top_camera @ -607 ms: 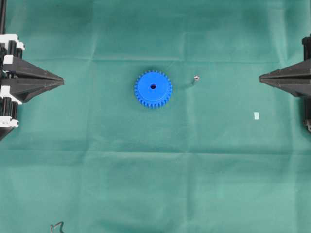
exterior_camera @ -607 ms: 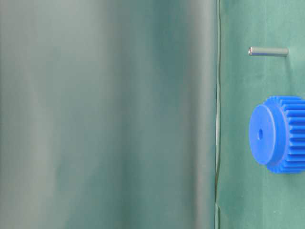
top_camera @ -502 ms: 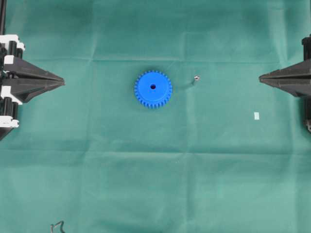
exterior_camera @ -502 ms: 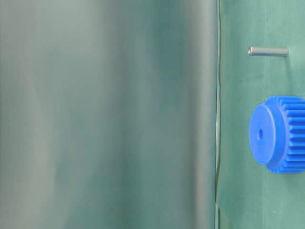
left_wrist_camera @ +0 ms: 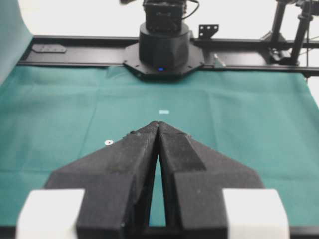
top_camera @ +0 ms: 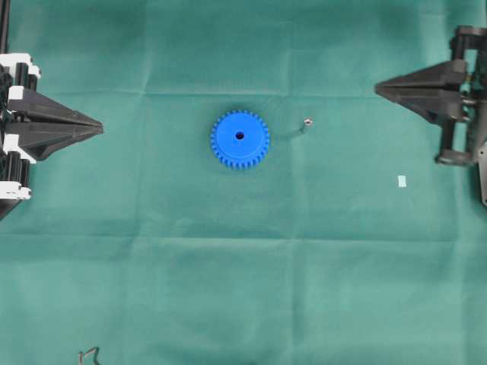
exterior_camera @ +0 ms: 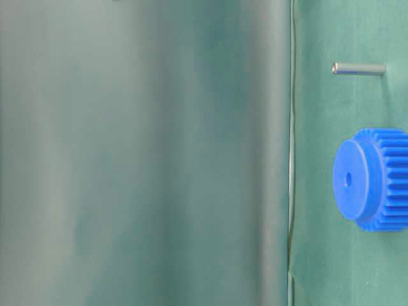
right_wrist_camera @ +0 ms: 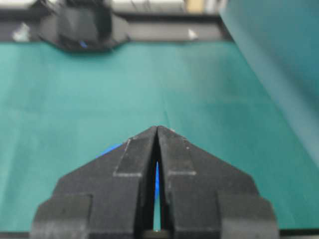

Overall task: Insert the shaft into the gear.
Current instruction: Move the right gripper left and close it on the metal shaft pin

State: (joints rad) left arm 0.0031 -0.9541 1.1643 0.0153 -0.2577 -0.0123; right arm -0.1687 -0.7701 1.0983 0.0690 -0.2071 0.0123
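Observation:
The blue gear [top_camera: 240, 139] lies flat at the middle of the green cloth, hub and centre hole facing up [exterior_camera: 373, 180]. Just to its right the small silvery shaft [top_camera: 307, 122] stands upright on its end [exterior_camera: 359, 69], apart from the gear. My left gripper [top_camera: 99, 126] rests at the left edge, level with the gear, its black fingers pressed together with nothing between them [left_wrist_camera: 158, 124]. My right gripper [top_camera: 378, 89] hovers at the far right, pointing left, shut and empty [right_wrist_camera: 157, 128]. A sliver of the gear [right_wrist_camera: 112, 148] peeks past its left finger.
A small white paper scrap [top_camera: 401, 181] lies on the cloth right of the shaft, below the right gripper. A thin dark wire [top_camera: 89, 354] curls at the near left edge. The right arm's black base [left_wrist_camera: 163, 45] stands at the table's far end in the left wrist view.
The right gripper has moved left and toward the far edge of the table, still shut. The left gripper, gear and shaft have not moved.

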